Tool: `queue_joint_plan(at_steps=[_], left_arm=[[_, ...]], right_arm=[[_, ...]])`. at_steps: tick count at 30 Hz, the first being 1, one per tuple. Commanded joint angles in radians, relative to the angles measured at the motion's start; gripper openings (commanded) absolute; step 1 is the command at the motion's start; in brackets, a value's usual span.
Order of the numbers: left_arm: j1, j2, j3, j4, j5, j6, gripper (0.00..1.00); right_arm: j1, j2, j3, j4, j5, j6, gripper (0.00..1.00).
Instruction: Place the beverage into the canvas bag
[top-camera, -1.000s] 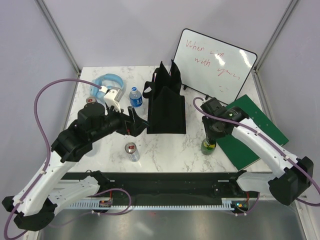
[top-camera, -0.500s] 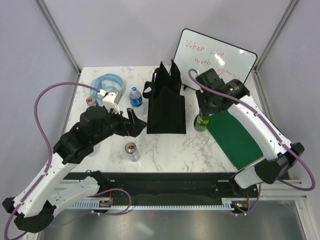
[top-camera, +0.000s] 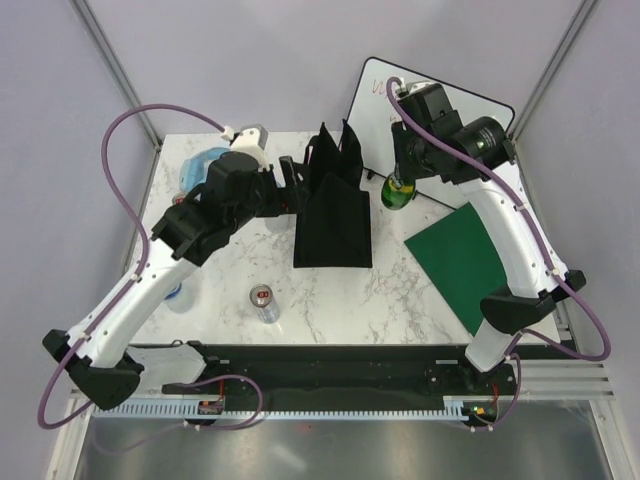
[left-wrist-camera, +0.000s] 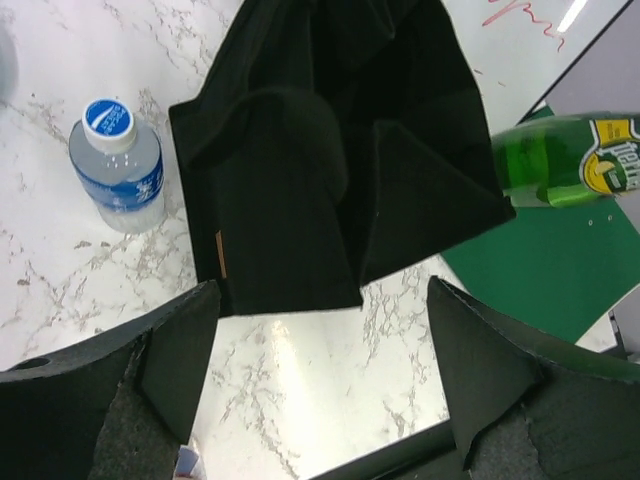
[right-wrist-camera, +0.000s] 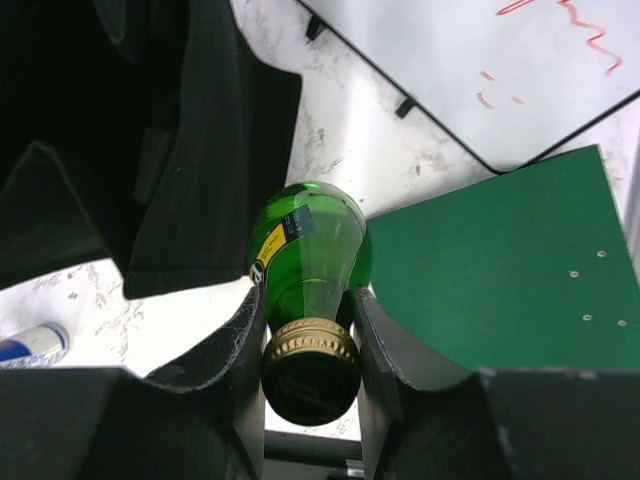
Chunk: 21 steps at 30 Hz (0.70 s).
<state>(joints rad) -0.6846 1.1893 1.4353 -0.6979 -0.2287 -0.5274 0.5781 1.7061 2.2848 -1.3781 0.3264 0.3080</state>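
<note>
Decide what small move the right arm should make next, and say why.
Probably shift the right gripper leftward until the green bottle, gripped by its neck, is above the open canvas bag; it now hangs beside the bag's right side.

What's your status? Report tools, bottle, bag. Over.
Right tool shut on green bottle, held right of bag, not in yet. Left tool open, empty, at bag's left. Bag upright, top sagging inward.

The beverage bottle (right-wrist-camera: 308, 250) in the right tool (right-wrist-camera: 308, 300) is green glass, gold-capped, yellow-labelled. Left of it the canvas bag (right-wrist-camera: 150, 150) is black; right, the board (right-wrist-camera: 500, 260) green; the bench (right-wrist-camera: 340, 150) white, grey-veined.
</note>
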Motion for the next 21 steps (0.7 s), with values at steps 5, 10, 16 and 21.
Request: queue_joint_plan(at_steps=[5,10,16,21], left_arm=[[0.003,0.168,0.12,0.044,-0.061,-0.005,0.88],[0.003,0.256,0.157,0.037,-0.073,0.035,0.8],[0.003,0.271,0.155,0.037,-0.092,0.049,0.55],[0.003,0.286,0.175,0.04,-0.06,0.104,0.28]], right_arm=[[-0.017,0.006,0.17,0.075,0.14,-0.023,0.0],[-0.017,-0.002,0.16,0.163,0.115,-0.05,0.0],[-0.015,-0.025,0.157,0.303,0.068,-0.093,0.0],[-0.015,-0.046,0.144,0.425,0.017,-0.101,0.0]])
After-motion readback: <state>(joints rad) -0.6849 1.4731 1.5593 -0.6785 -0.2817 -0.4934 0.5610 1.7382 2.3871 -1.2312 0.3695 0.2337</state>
